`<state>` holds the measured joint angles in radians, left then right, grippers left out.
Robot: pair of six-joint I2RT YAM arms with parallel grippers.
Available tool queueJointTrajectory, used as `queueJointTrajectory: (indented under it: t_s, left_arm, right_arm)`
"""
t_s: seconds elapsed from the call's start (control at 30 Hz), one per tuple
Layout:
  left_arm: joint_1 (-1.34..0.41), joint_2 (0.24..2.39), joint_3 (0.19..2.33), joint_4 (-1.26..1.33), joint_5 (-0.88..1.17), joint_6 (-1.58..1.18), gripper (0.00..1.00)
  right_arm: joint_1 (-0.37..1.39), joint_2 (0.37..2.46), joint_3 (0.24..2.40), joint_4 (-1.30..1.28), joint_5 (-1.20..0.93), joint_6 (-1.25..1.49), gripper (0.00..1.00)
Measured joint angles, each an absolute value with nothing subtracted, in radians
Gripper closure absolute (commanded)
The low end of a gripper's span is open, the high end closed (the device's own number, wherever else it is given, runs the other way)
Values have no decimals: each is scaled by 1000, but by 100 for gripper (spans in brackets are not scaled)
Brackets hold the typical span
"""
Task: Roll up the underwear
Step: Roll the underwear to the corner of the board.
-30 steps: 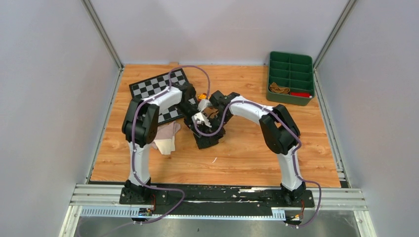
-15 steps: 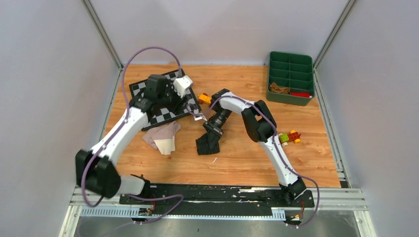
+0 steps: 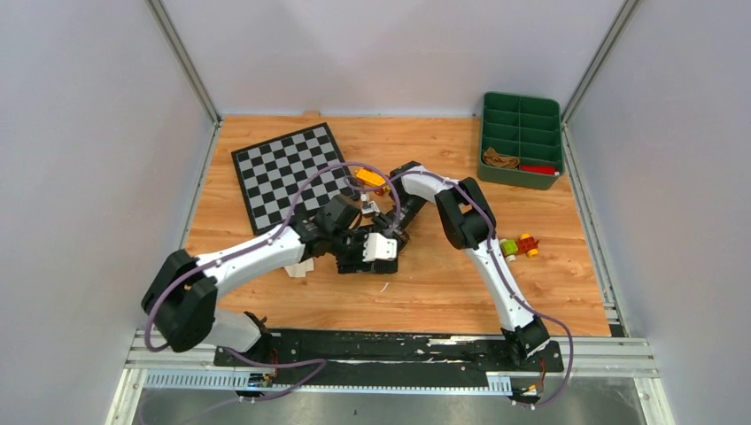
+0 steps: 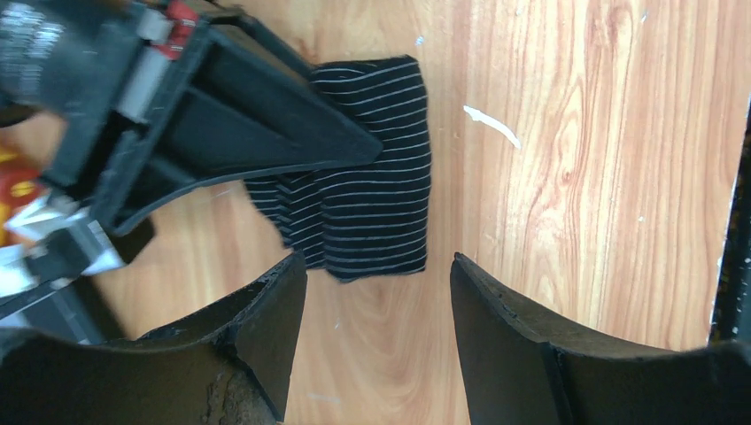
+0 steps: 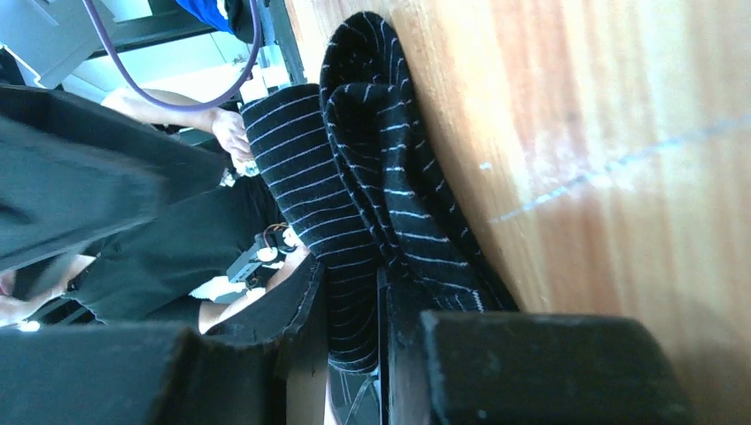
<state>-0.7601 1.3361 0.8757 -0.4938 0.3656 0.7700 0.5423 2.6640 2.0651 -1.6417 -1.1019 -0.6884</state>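
The black underwear [image 4: 376,199], thin white stripes on it, lies partly folded on the wooden table; from above most of it [image 3: 363,267] is covered by my left gripper. My left gripper [image 4: 376,283] [image 3: 367,251] hovers just over its near edge, jaws open and empty. My right gripper [image 5: 354,328] [image 3: 392,232] is shut on the black underwear's far edge, and its fingers [image 4: 266,133] show in the left wrist view pressing on the cloth. A pale pink-beige underwear [image 3: 297,266] peeks out from under my left arm.
A checkerboard mat [image 3: 288,173] lies at the back left. A green divided bin [image 3: 521,111] at the back right holds something brown [image 3: 500,160] and something red. An orange toy [image 3: 372,180] sits behind the grippers, small toys [image 3: 519,245] to the right.
My left arm swung from over the checkerboard mat across to the black underwear, its jaws widening. My right gripper stayed clamped on the cloth.
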Motion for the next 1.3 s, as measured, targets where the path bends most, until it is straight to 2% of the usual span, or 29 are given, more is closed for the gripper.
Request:
queueJointTrajectory:
  t_s: [0.2,0.47,0.6,0.77,0.93,1.03,1.1,1.23,1.3]
  left_arm:
    - [-781,1484,876,-444,380,795,35]
    - [-841,1497,813,-293,334,766,31]
    - [-871,1518,799,-232,288,753,35]
    - [-892,1566,810,-207,201,764,47]
    - [-905,1599,860,-270,171,778,77]
    - [-910,1624,907,-329,165,788,95]
    - [-910,1643,940,-360,164,793,100]
    - [-910,1658,959,-358,178,795,100]
    - [-909,1663,971,-360,190,799,100]
  right_arm:
    - [533,2664,2064,-1636,-1102,-674,99]
    - [533,2663,2060,-1631,-1103,-673,99]
    - [533,2661,2054,-1625,-1104,-671,99]
    - [533,2661,2053,-1624,-1103,-671,99]
    - [532,2657,2046,-1618,-1104,-671,97]
    - [528,2649,2033,-1611,-1105,-673,93]
    - [521,2634,2005,-1599,-1108,-675,85]
    - [498,2597,1946,-1577,-1113,-687,49]
    - [483,2561,1921,-1573,-1112,-705,39]
